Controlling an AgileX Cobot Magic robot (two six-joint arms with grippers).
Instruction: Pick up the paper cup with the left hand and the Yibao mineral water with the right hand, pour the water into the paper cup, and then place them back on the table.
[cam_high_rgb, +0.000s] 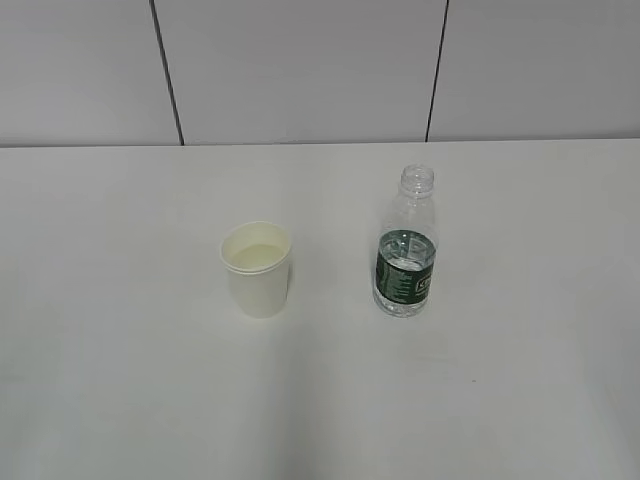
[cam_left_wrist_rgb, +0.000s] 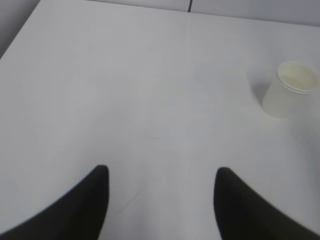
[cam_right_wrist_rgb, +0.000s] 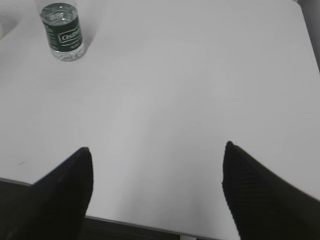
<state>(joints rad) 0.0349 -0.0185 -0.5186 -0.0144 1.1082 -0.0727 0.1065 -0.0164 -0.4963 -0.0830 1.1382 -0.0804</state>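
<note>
The paper cup (cam_high_rgb: 257, 268) stands upright on the white table (cam_high_rgb: 120, 350), left of the Yibao mineral water (cam_high_rgb: 406, 248), which stands upright with a capless neck and some water inside. In the left wrist view the cup (cam_left_wrist_rgb: 290, 89) sits far to the upper right; my left gripper (cam_left_wrist_rgb: 162, 172) is open and empty over bare table. In the right wrist view the bottle (cam_right_wrist_rgb: 62, 31) is at the upper left; my right gripper (cam_right_wrist_rgb: 157, 149) is open and empty near the table's front edge. Neither arm shows in the exterior view.
A grey tiled wall (cam_high_rgb: 300, 70) with dark seams runs behind the table. The table's front edge (cam_right_wrist_rgb: 140, 226) shows under the right gripper, with dark space below it.
</note>
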